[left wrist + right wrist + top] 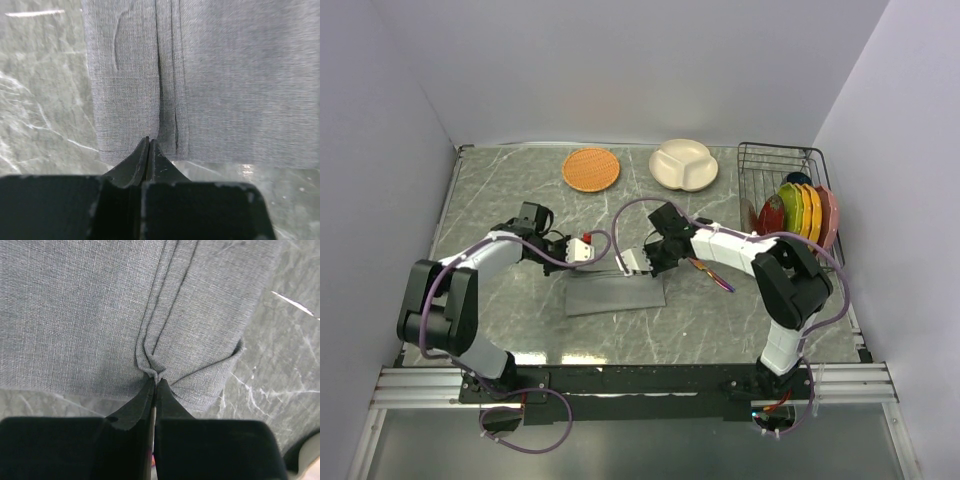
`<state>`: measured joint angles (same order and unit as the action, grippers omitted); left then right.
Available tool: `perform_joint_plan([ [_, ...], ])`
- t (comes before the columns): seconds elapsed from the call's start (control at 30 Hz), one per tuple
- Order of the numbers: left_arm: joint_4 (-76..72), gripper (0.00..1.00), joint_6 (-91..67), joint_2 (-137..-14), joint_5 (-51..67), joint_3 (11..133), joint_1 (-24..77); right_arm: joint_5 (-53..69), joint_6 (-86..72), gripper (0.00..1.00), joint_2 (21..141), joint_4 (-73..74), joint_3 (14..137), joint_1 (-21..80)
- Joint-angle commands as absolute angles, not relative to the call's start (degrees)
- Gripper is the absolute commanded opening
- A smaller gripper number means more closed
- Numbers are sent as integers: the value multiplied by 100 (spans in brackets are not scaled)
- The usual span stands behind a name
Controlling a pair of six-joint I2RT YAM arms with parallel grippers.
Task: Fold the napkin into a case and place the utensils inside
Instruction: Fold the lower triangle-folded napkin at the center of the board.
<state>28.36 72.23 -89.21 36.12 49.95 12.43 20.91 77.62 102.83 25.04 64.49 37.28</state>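
Note:
The grey napkin (616,294) lies folded into a narrow oblong on the marble table (500,200) between the arms. My left gripper (592,264) is at the cloth's left edge, and in the left wrist view its jaws are shut on the napkin (220,75) at a fold line. The right gripper (632,270) sits at the right edge, shut on a puckered pinch of the napkin (75,310). A purple utensil (719,279) pokes out from under the right forearm, gold near the arm.
An orange woven mat (591,168) and a cream divided dish (684,164) lie at the back. A black wire rack (775,160) with several coloured plates (802,210) stands at the right. Walls close in the table on three sides.

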Motion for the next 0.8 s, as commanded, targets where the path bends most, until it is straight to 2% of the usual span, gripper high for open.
perform_joint_plan([
  [0.0,3146,1,7295,-8499,3990,5063,1327,2268,7787,0,9791,2672,6478,3674],
  [0.77,3498,1,7278,-9132,3507,4983,1635,2039,7963,0,9923,2444,5801,3665],
])
